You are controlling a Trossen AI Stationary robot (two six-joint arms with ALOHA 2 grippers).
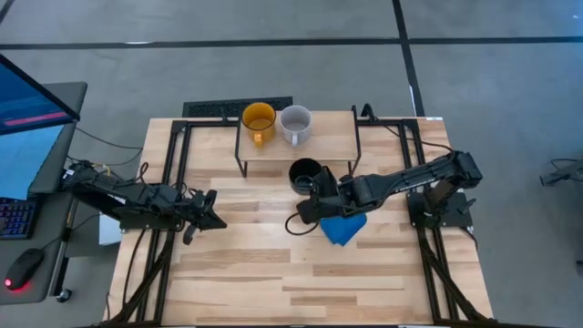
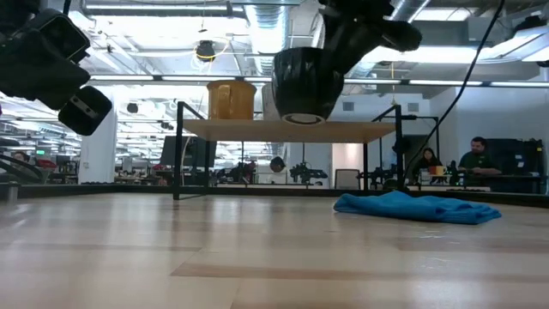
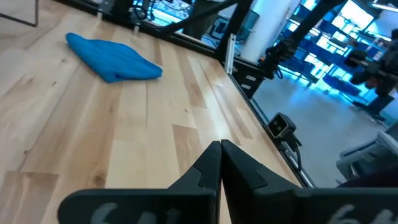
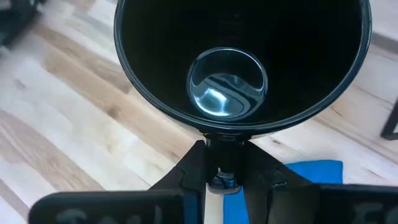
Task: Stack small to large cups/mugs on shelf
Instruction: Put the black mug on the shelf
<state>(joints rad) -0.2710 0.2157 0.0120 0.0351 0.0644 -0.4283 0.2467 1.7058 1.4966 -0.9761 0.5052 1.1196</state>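
Black mug (image 1: 304,172): handle clamped in right end effector (image 1: 316,193), held clear of the table, just before shelf (image 1: 337,141). Left end effector (image 1: 215,221): closed, empty, well apart.

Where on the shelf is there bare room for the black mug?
The shelf is bare right of the grey mug; its left end is narrower, beside the yellow mug. The right pincer holds the black mug in front.
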